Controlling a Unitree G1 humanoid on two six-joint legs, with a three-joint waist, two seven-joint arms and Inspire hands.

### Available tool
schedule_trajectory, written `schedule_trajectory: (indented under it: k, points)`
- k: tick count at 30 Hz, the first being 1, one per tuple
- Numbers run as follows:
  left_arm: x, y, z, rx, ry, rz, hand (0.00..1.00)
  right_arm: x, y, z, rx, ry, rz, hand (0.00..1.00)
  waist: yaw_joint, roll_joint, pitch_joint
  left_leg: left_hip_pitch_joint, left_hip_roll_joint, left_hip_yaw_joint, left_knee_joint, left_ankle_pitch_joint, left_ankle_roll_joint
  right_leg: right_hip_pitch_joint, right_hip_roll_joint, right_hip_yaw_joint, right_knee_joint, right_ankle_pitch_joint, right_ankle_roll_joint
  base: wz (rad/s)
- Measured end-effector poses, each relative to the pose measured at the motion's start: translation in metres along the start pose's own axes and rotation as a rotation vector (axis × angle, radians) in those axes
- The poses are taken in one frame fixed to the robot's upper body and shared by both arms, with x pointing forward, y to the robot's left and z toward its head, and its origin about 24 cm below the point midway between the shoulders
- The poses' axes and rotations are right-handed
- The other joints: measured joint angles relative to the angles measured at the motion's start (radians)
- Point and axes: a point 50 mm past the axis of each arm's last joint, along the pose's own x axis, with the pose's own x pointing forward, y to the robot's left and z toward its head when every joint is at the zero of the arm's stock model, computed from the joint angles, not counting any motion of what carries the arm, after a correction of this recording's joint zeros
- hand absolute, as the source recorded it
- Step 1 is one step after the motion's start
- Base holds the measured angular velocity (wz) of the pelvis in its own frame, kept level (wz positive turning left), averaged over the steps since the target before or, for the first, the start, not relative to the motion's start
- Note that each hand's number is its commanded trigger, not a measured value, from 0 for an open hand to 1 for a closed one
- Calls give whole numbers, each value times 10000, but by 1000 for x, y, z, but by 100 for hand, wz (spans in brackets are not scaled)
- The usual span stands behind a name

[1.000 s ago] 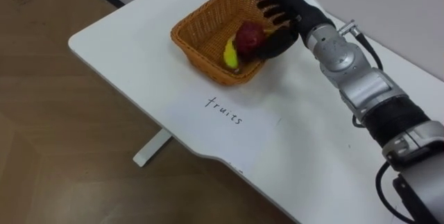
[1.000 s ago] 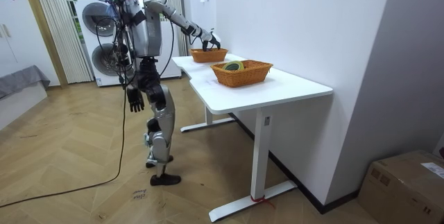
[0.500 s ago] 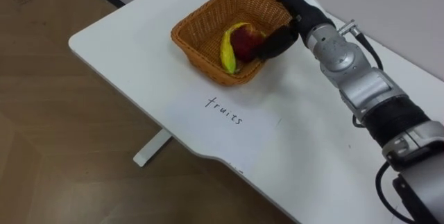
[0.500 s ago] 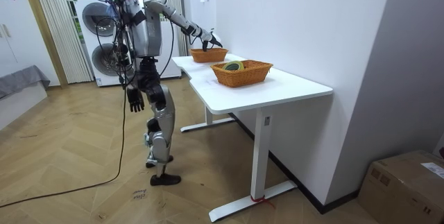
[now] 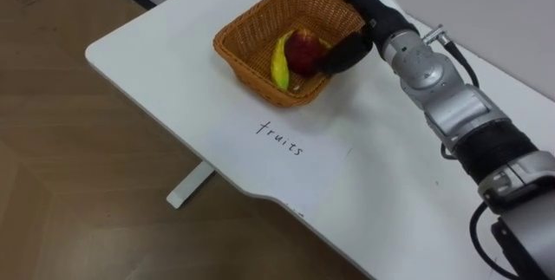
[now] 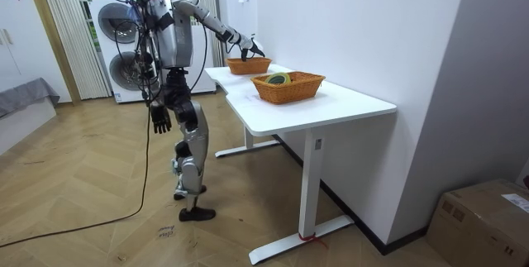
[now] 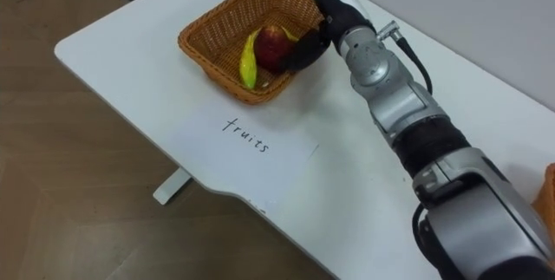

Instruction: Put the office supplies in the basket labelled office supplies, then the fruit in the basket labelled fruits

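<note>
A woven fruit basket stands at the far left of the white table. Inside it a red apple lies against a yellow banana. My right hand hovers open at the basket's right rim, fingers straight along the far edge, thumb by the near edge, holding nothing. In the room view that right hand reaches over the far basket while I stand beside the table's far end. The left hand hangs relaxed by my thigh.
A handwritten paper label lies on the table in front of the basket. A second woven basket with dark and green items stands on the nearer table. A wall runs behind both tables; a washing machine stands behind me.
The apple left my right hand and now rests in the basket beside the banana, which shifted. The hand's fingers drew back from over the basket to its right rim.
</note>
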Motion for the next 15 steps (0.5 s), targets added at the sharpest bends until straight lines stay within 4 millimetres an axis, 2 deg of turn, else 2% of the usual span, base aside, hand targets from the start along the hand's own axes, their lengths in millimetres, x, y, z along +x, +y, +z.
schedule_trajectory:
  k: [5, 9, 15]
  points:
    - [0, 0, 0, -7, -4, 52, 0, 0, -1, 1, -101, -63, -4, 0, -37, -1, -1, -4, 3, -7, 5, 0, 0, -4, -1, 3, -7, 0, 0, 0]
    - [0, 1, 1, -73, -38, 130, 0, -1, -5, 10, -152, -458, -111, 0, -151, -21, -16, -10, -6, -20, 15, 1, 0, -3, 6, 0, -8, 0, 0, 0]
    - [0, 3, -1, -291, 26, 506, 0, -5, -17, 32, -308, -1504, -390, 0, -671, -48, -36, 143, 3, 0, 20, 2, 1, 132, 14, 134, -21, 0, 0, 0]
